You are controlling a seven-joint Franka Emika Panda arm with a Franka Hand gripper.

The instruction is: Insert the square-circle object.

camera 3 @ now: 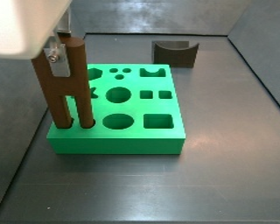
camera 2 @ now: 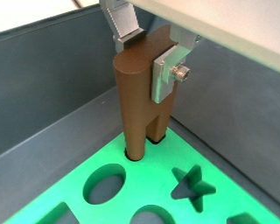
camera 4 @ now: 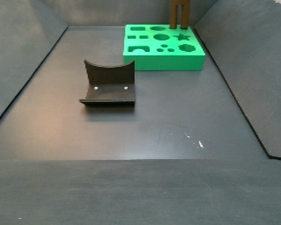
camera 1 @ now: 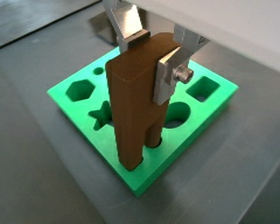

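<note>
The square-circle object is a tall brown bar with two prongs, and it stands upright. My gripper is shut on its top end, one silver finger on each side. It shows the same way in a wrist view. The bar has its prong tips down in two holes at a corner of the green board. In a side view the bar and gripper stand at the edge of the board. In a side view only the lower part of the bar shows behind the board.
A squat dark grey block with a curved notch lies on the grey floor apart from the board, and it also shows in a side view. The board has star, round and square holes. Grey walls enclose the floor.
</note>
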